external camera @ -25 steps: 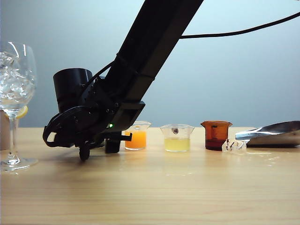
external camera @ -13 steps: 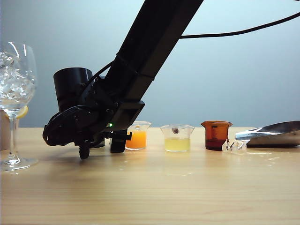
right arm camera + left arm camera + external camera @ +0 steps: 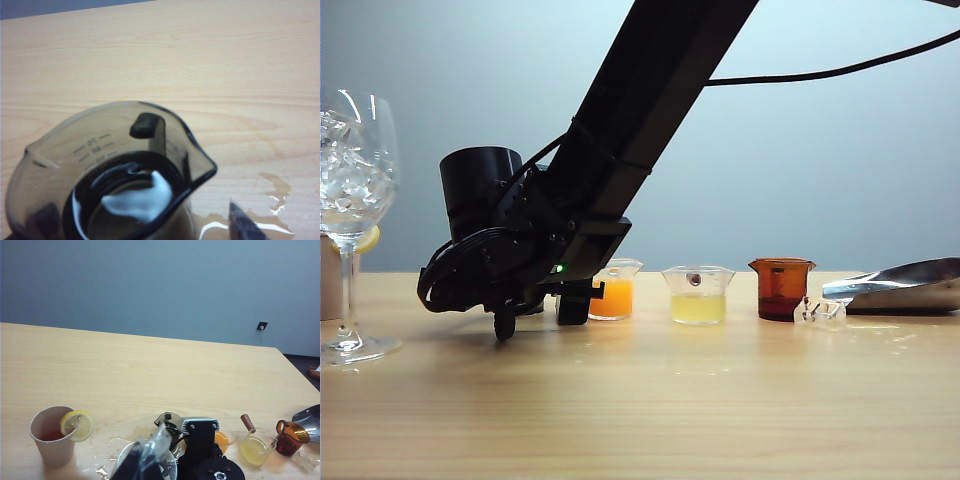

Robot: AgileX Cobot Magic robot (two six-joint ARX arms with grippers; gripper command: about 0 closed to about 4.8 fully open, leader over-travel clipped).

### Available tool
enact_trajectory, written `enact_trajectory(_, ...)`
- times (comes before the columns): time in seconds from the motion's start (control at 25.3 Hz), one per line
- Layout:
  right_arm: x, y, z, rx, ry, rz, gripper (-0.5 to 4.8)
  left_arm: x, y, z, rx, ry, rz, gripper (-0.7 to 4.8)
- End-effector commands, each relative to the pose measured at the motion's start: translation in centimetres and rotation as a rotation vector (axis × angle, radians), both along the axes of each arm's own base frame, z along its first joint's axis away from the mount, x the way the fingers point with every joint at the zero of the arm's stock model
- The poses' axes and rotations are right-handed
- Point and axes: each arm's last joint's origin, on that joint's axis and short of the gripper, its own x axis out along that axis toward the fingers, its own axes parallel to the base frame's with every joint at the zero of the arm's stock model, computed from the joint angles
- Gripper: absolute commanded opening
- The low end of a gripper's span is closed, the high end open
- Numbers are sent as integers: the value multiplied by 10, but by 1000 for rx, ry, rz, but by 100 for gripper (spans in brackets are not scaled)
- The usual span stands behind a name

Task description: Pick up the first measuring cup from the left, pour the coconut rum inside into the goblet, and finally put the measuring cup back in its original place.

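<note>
Right wrist view: the smoky grey measuring cup (image 3: 115, 175) fills the lower left of the frame, upright on the wooden table (image 3: 200, 60).

We see printed graduation marks on its inner wall and a pour lip toward the right, with a spill of clear liquid (image 3: 260, 210) wetting the table just beside it at lower right. One dark fingertip (image 3: 242, 225) of the right gripper (image 3: 535, 318) shows just beside the cup, and we read its jaws as spread wide, apart from the cup rather than clamped on it. In the exterior view that gripper sits low at centre left, hiding the cup; the goblet (image 3: 355, 210) with ice stands at the far left edge, and the orange-filled cup (image 3: 613, 290), the pale yellow cup (image 3: 698, 295) and the amber-brown cup (image 3: 781, 288) line up to the right. We can see the left gripper's closed fingertips, blurred, in the left wrist view.
</note>
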Motion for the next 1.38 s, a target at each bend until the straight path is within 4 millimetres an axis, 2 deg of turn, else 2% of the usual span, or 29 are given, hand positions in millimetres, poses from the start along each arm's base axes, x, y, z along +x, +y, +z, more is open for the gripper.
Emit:
enact_trajectory(0.04, 2, 1, 5, 0, -16, 9, 438, -1, 0, 3, -4, -17, -7, -4)
enact_trajectory(0.51, 10, 12, 7, 6, -33, 29, 437, -1, 0, 3, -4, -17, -7, -4)
enact_trajectory(0.95, 20, 3, 6, 1, -24, 19, 418, -1, 0, 3, -1, -18, -7, -4)
enact_trajectory(1.07, 20, 3, 6, 2, -21, 33, 381, -1, 0, 3, 0, -18, -7, -4)
enact_trajectory(1.19, 19, 4, 5, 5, -16, 58, 322, -1, 0, 3, 0, -18, -7, -4)
enact_trajectory(1.38, 18, 6, 5, 9, -12, 86, 141, -1, 0, 3, 0, -18, -7, -4)
